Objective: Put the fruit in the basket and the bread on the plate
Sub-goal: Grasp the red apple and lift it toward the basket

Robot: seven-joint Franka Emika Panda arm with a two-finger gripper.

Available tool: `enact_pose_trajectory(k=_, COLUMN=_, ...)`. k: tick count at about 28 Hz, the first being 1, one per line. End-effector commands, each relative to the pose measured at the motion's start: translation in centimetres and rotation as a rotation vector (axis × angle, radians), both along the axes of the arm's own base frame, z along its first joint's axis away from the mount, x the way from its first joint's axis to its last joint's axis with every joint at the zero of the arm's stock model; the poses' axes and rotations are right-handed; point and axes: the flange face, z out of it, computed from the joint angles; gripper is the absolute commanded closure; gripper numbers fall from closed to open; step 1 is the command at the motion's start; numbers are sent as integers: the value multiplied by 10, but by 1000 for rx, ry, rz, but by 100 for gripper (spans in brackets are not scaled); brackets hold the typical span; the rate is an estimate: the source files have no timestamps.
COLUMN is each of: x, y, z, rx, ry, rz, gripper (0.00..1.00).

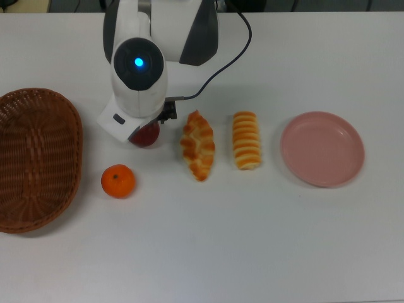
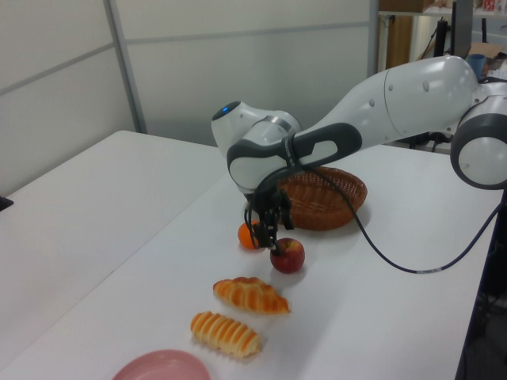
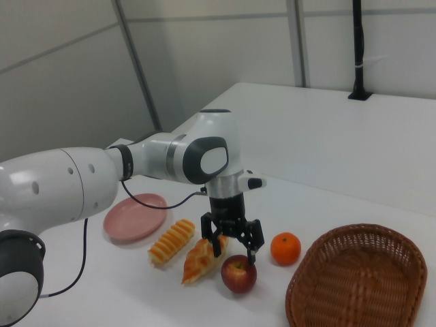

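Basket: the large oval reddish-brown woven wicker basket (image 1: 35,158) sits at the top view's far left on the white table (image 1: 252,240), with nothing in it.
Tangerine: the small bright orange tangerine (image 1: 118,181) lies on the table just to the right of the basket's rim in the top view, below the apple and apart from it.
Apple: the dark red round apple (image 3: 238,273) rests on the table between tangerine and braided loaf; in the top view only its lower edge shows from under the arm's wrist.
Gripper: the black two-finger gripper (image 3: 231,251) hangs straight down over the apple, its jaws spread wide — wider than the fruit's top — and holding nothing; in the right view the fingertips (image 3: 253,259) reach about to the apple's crown, one on each side, and whether they touch the skin I cannot tell.
Arm: the white Franka arm (image 2: 380,103) bends down from above, a blue light glowing on its wrist joint.
Braided loaf: the golden-brown leaf-shaped braided loaf (image 1: 197,146) lies just right of the apple in the top view, pointed ends up and down.
Striped loaf: the oblong ridged loaf with orange and pale crosswise stripes (image 1: 246,140) lies parallel beside it, not touching.
Plate: the round plain pink plate (image 1: 322,149) sits to the right of the loaves in the top view — bare, near the striped loaf.
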Motion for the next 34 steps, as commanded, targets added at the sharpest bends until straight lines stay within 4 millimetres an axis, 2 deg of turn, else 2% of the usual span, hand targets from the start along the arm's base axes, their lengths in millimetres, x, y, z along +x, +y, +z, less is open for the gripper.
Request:
enact_pose_trajectory(k=1, x=-9, y=0, z=-27, rx=-57, ry=49, rz=43, gripper=0)
enact_pose_trajectory(k=2, x=-9, y=0, z=-36, rx=-70, ry=64, rz=51, gripper=0)
enact_pose_trajectory(k=7, x=-10, y=-3, z=-46, rx=-99, ry=83, rz=65, gripper=0)
enact_pose_trajectory(k=8, x=-12, y=-3, z=-50, rx=-117, ry=92, rz=76, gripper=10)
enact_pose_trajectory(k=10, x=-12, y=-4, z=-50, rx=-124, ry=91, rz=80, gripper=44)
enact_pose_trajectory(k=11, x=-12, y=-5, z=-50, rx=-124, ry=92, rz=78, gripper=57)
enact_pose_trajectory(k=13, x=-11, y=-5, z=-47, rx=-120, ry=86, rz=76, gripper=75)
enact_pose_trajectory(k=14, x=-10, y=-4, z=-45, rx=-114, ry=81, rz=73, gripper=94)
enact_pose_trajectory(k=15, x=-10, y=-4, z=-43, rx=-113, ry=77, rz=72, gripper=100)
enact_pose_trajectory(k=17, x=-7, y=-5, z=-35, rx=-111, ry=60, rz=67, gripper=100)
enact_pose_trajectory(k=22, x=7, y=-9, z=14, rx=-57, ry=-39, rz=23, gripper=100)
enact_pose_trajectory(k=23, x=10, y=-11, z=32, rx=-23, ry=-72, rz=5, gripper=100)
enact_pose_trajectory(k=25, x=11, y=-22, z=51, rx=2, ry=-107, rz=-28, gripper=100)
enact_pose_trajectory(k=26, x=11, y=-30, z=60, rx=12, ry=-123, rz=-44, gripper=100)
enact_pose_trajectory(k=27, x=12, y=-49, z=73, rx=22, ry=-151, rz=-83, gripper=100)
enact_pose_trajectory(k=28, x=12, y=-58, z=80, rx=25, ry=-165, rz=-98, gripper=100)
enact_pose_trajectory(k=31, x=12, y=-94, z=88, rx=23, ry=-193, rz=-143, gripper=100)
enact_pose_trajectory(k=32, x=13, y=-121, z=92, rx=18, ry=-237, rz=-179, gripper=100)
enact_pose_trajectory(k=34, x=15, y=-142, z=94, rx=13, ry=-291, rz=-201, gripper=100)
